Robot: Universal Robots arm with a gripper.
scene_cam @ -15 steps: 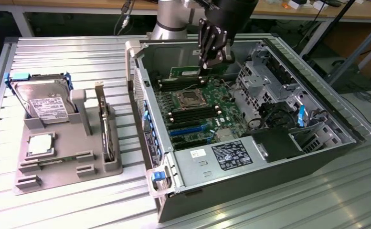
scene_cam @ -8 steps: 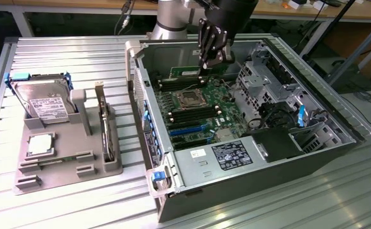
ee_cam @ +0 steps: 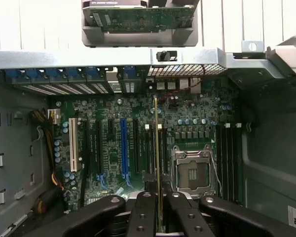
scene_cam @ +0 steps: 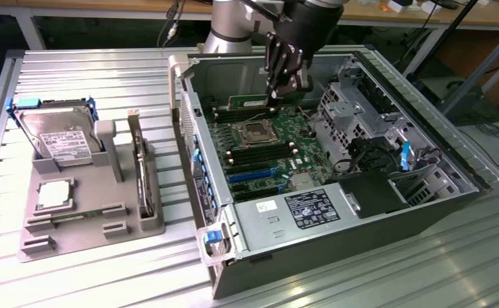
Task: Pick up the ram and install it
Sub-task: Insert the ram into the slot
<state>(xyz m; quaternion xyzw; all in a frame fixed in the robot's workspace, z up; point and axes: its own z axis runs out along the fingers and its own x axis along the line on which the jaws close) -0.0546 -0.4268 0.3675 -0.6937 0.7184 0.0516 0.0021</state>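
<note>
Slatted table carries the open case. Gripper is clamped on the ram, held over the slots just beside the socket. Pickup done; the ram appears not yet seated.

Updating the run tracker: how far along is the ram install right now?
Done: the ram is picked up, clamped between the jaws of the gripper. In hand: it hangs on edge inside the open computer case, above the motherboard near the processor socket. Left: seating it; it does not look pressed into a slot yet.
</note>
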